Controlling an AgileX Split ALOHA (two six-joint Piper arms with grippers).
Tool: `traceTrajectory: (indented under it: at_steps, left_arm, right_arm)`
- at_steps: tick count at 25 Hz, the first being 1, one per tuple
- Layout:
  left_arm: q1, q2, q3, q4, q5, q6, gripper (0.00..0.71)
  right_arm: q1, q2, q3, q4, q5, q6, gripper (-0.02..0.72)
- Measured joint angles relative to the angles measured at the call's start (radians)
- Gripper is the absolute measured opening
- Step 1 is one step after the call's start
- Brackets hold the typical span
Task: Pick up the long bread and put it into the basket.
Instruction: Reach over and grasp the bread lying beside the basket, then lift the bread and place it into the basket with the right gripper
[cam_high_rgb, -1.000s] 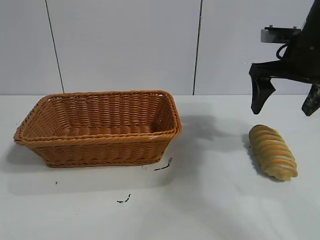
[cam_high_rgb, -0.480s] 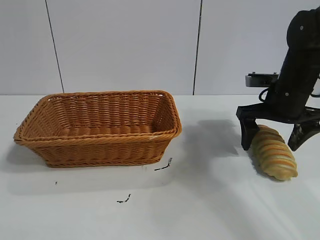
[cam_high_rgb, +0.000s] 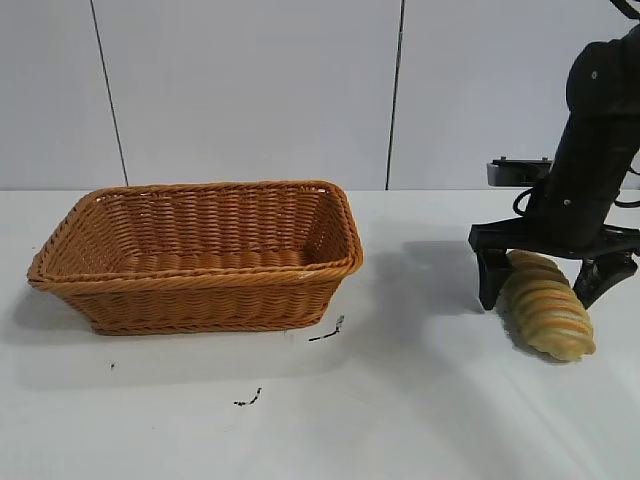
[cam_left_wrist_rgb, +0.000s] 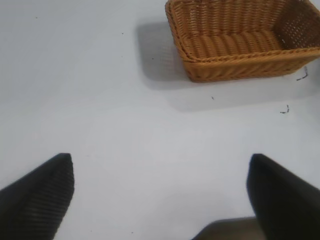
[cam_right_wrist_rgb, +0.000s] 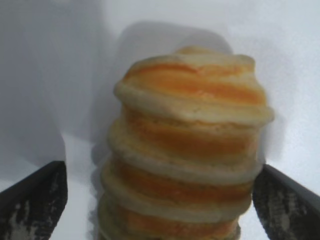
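1. Since the earlier frame, I, the right arm, have come down over the long bread (cam_high_rgb: 545, 305); a second ago my right gripper (cam_high_rgb: 546, 286) hung in the air above it, and now my fingers straddle its far end. Neither the loaf nor the basket (cam_high_rgb: 200, 255) has moved.
2. Nearest the outside camera, a few small dark specks (cam_high_rgb: 248, 400) lie on the white table (cam_high_rgb: 400, 420), at about 5 o'clock from the basket.
3. The loaf lies on the table well to the basket's 3 o'clock, its long axis slanting from near-right to far-left in the exterior view.
4. My jaws stand on either side of the loaf, one finger (cam_high_rgb: 488, 277) at its 9 o'clock and the other at its 3 o'clock. From my wrist view the ridged loaf (cam_right_wrist_rgb: 187, 150) fills the gap, with a dark fingertip (cam_right_wrist_rgb: 35, 200) low on each side and a sliver of table between the left tip and the crust, but none showing at the right. So I am open about the loaf, not yet squeezing it; whether either pad touches it, I cannot tell.
5. The left gripper (cam_left_wrist_rgb: 160, 192) hangs over bare table with its jaws spread wide, holding nothing, the basket (cam_left_wrist_rgb: 240, 40) well beyond it.
6. Farthest back stands a pale panelled wall (cam_high_rgb: 250, 90).
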Motion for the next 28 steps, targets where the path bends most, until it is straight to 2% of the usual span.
traceTrajectory:
  at_steps: [2, 3, 7, 9, 15, 18, 24, 28]
  left_arm:
    - [0.000, 0.000, 0.000, 0.000, 0.000, 0.000, 0.692]
    - [0.000, 0.000, 0.000, 0.000, 0.000, 0.000, 0.692]
    - [0.000, 0.000, 0.000, 0.000, 0.000, 0.000, 0.692]
    - [0.000, 0.000, 0.000, 0.000, 0.000, 0.000, 0.692]
    - [0.000, 0.000, 0.000, 0.000, 0.000, 0.000, 0.692]
    - [0.000, 0.000, 0.000, 0.000, 0.000, 0.000, 0.692]
    - [0.000, 0.000, 0.000, 0.000, 0.000, 0.000, 0.692]
    - [0.000, 0.000, 0.000, 0.000, 0.000, 0.000, 0.692]
  right_arm:
    - [0.000, 0.000, -0.002, -0.007, 0.008, 0.000, 0.153]
    - [0.000, 0.000, -0.005, -0.012, 0.013, 0.000, 0.132]
    - [0.000, -0.021, -0.035, -0.056, 0.062, -0.001, 0.130]
    - [0.000, -0.055, -0.074, -0.059, 0.094, -0.004, 0.130]
    - [0.000, -0.131, -0.282, -0.027, 0.214, -0.027, 0.130]
    - [0.010, -0.120, -0.402, -0.008, 0.244, -0.050, 0.130]
    - [0.097, -0.008, -0.656, -0.003, 0.293, -0.090, 0.130]
    - [0.191, 0.074, -0.793, 0.014, 0.296, -0.182, 0.128]
